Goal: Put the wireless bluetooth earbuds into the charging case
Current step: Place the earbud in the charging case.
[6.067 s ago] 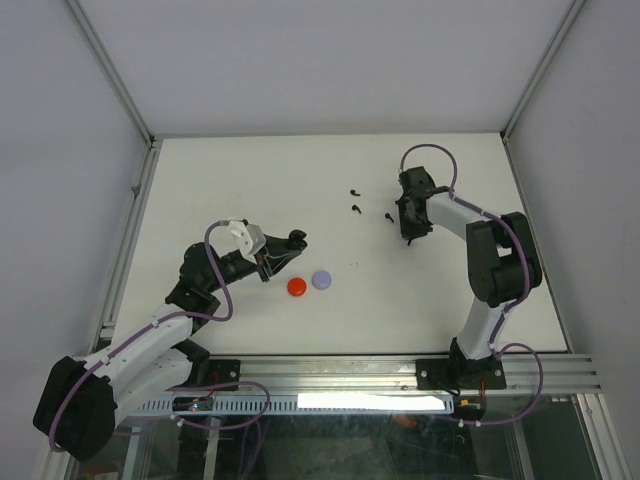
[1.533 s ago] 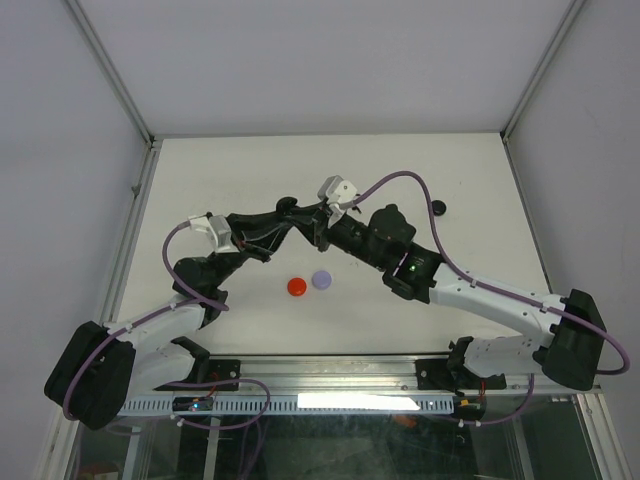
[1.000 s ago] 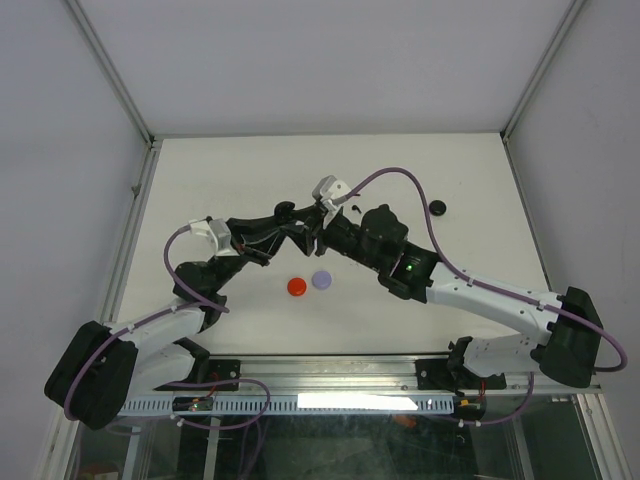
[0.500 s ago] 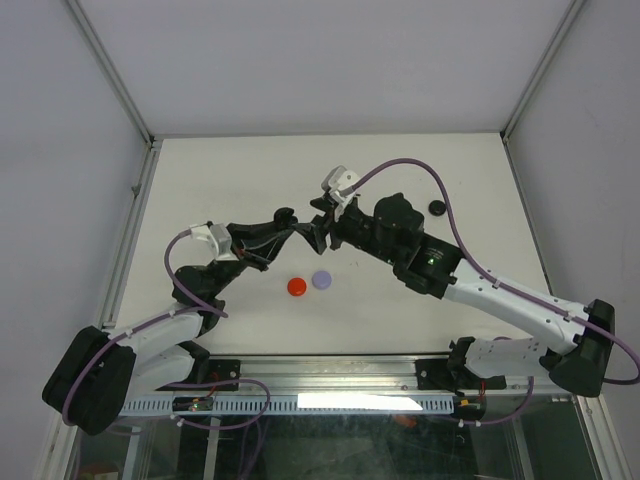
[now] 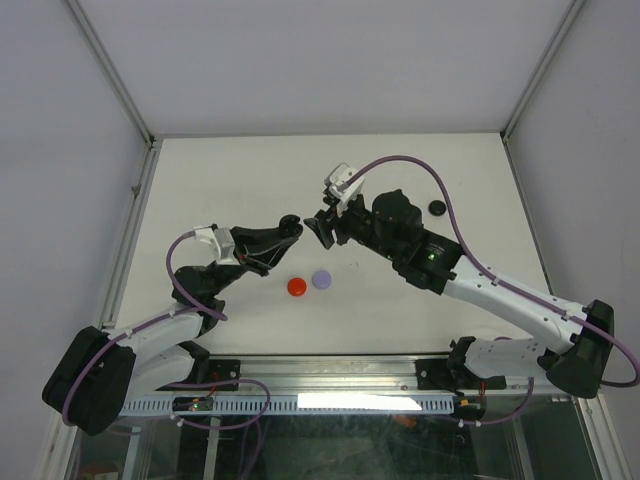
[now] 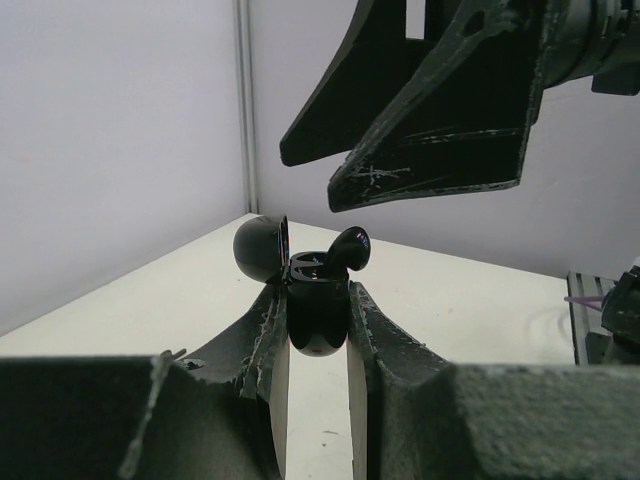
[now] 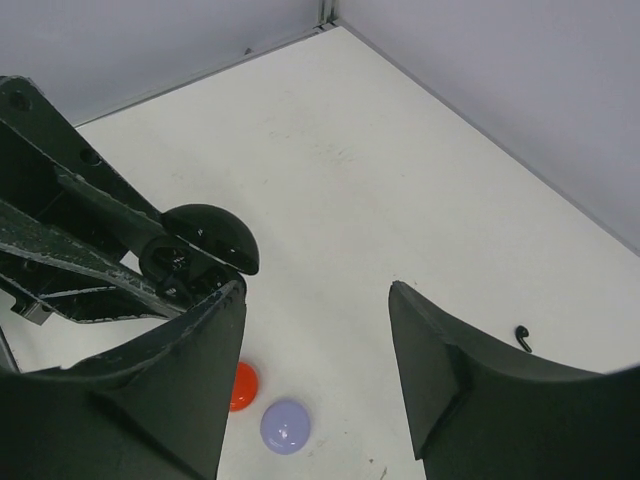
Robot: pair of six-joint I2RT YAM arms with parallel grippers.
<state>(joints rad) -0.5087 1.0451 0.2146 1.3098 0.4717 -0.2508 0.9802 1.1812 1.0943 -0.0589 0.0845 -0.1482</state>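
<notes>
A black charging case (image 6: 318, 318) is held above the table with its lid (image 6: 258, 248) flipped open, and my left gripper (image 6: 318, 300) is shut on its body. One black earbud (image 6: 350, 248) stands in the case's right slot, its head sticking up. From above, the case (image 5: 291, 229) sits at the left gripper's (image 5: 284, 233) tips. My right gripper (image 5: 322, 228) hangs just right of it, open and empty, its fingers (image 6: 430, 110) above the case. In the right wrist view the right gripper (image 7: 315, 300) frames bare table, the case's lid (image 7: 205, 238) at its left. Another black earbud (image 7: 522, 338) lies on the table.
A red disc (image 5: 297, 286) and a lilac disc (image 5: 321, 280) lie side by side on the white table (image 5: 230, 180) below the grippers, also seen as the red disc (image 7: 240, 385) and lilac disc (image 7: 285, 425). A black disc (image 5: 436, 207) sits far right.
My right gripper has opened and come up from the table on the right to the case. The left gripper, still holding the case, has risen slightly.
</notes>
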